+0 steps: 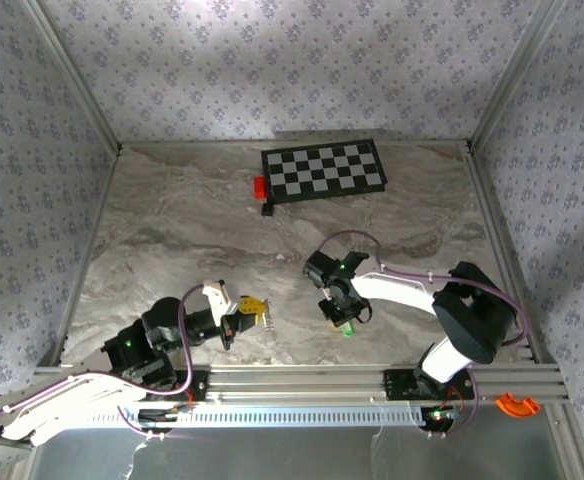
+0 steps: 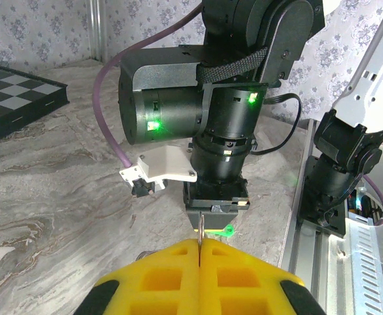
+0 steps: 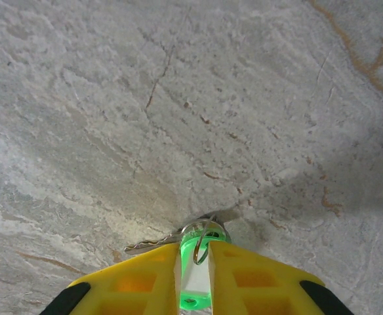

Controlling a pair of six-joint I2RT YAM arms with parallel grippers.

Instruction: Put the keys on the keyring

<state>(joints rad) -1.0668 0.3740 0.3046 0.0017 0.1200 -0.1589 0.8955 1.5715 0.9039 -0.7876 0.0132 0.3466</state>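
Note:
My left gripper (image 1: 252, 312) (image 2: 200, 244) is shut on a thin silvery key (image 2: 202, 230) (image 1: 266, 316), which sticks out edge-on from between the yellow pads (image 2: 244, 275). It points toward my right gripper (image 1: 340, 318) (image 3: 195, 252), which points down at the marble a short way to the right. The right pads (image 3: 139, 282) press both sides of the keyring's bright green tag (image 3: 195, 275) (image 2: 227, 230) (image 1: 344, 329). The grey keyring (image 3: 204, 241) loops over the tag's far end. Another key (image 3: 153, 245) lies flat to the ring's left; whether it is threaded on I cannot tell.
A checkerboard (image 1: 324, 170) (image 2: 8, 98) lies at the back of the marble table (image 1: 172, 230), with a small red block (image 1: 260, 186) and a black piece (image 1: 268, 209) at its left end. An orange part (image 1: 516, 404) sits on the front rail at right.

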